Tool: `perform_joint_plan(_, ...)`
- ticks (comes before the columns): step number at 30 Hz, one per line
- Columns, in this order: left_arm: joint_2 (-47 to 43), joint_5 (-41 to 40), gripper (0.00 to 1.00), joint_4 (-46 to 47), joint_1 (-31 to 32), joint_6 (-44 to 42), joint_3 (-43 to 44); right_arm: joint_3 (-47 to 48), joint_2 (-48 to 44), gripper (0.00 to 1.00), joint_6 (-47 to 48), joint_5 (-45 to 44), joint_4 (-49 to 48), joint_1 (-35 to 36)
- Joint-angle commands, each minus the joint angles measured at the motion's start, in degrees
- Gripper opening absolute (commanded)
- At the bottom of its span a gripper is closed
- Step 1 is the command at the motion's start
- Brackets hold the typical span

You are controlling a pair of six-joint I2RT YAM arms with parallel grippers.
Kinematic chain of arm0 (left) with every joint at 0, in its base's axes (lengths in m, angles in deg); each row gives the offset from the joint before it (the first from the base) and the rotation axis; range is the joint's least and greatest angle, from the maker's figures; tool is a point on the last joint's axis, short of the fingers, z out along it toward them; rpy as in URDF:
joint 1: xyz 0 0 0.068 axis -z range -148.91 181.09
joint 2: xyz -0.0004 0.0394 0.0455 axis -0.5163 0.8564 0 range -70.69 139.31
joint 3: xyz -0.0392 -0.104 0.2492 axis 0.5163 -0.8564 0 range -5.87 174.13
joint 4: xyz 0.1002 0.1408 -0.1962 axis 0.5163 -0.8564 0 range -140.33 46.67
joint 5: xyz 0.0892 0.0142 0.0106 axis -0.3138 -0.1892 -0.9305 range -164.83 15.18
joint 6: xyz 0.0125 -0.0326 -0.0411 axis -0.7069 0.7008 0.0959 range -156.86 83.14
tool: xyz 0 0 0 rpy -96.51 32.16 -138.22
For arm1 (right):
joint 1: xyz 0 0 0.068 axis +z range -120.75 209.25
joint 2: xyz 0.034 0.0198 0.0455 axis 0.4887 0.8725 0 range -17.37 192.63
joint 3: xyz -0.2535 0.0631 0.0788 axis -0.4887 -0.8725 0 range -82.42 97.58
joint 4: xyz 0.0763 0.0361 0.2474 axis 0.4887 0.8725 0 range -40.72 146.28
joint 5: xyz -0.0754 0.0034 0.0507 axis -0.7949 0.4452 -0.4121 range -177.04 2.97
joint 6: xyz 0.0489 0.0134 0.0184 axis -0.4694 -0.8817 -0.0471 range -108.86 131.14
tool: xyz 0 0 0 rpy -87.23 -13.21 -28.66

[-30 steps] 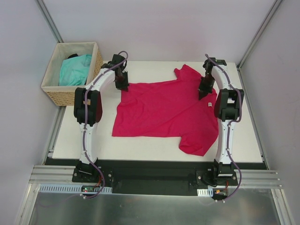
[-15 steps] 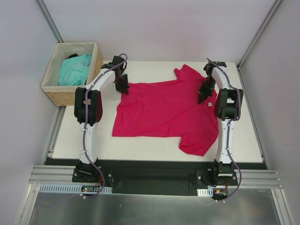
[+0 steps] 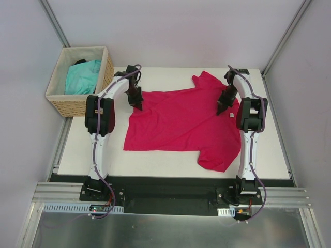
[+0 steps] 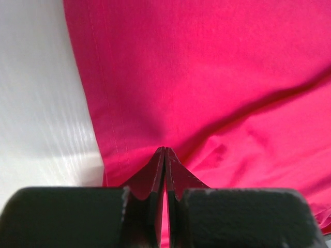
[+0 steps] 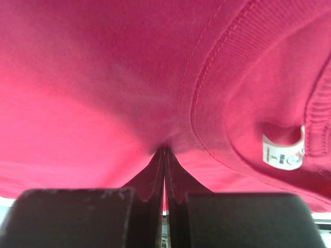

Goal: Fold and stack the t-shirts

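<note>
The crimson-pink t-shirt (image 3: 181, 121) lies spread on the white table, hem to the left, collar to the right. My left gripper (image 3: 138, 105) is shut over the shirt's far hem corner; no cloth is pinched between the tips (image 4: 165, 151). My right gripper (image 3: 221, 110) is shut over the cloth (image 5: 103, 77) beside the collar, its tips (image 5: 164, 151) empty. The white neck label (image 5: 282, 152) shows inside the collar. The turquoise t-shirt (image 3: 83, 76) lies crumpled in the wicker basket.
The wicker basket (image 3: 62, 104) stands off the table's far left corner. Grey walls close in both sides. The white table (image 3: 264, 155) shows bare around the shirt, with a black rail along its near edge.
Both grippers have shifted slightly toward the near side on the shirt, still shut. The shirt's outline has barely changed.
</note>
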Motion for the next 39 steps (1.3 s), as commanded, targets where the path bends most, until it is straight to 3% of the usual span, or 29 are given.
perform_joint_plan(1,3.6,1.2,0.00,-4.8,-0.2,1.3,5.3,1.7,0.6,0.01,-2.0,1.5,2.9,-0.5)
perform_joint_plan(32,11.5,-1.2,0.00,-3.7,-1.8,5.7,17.0,5.5,3.1,0.01,-2.5,4.2,-2.0,-1.1)
perform_joint_plan(39,10.3,-5.3,0.00,-4.8,-1.9,7.1,16.7,0.3,-6.0,0.01,-1.0,7.2,-3.4,-2.3)
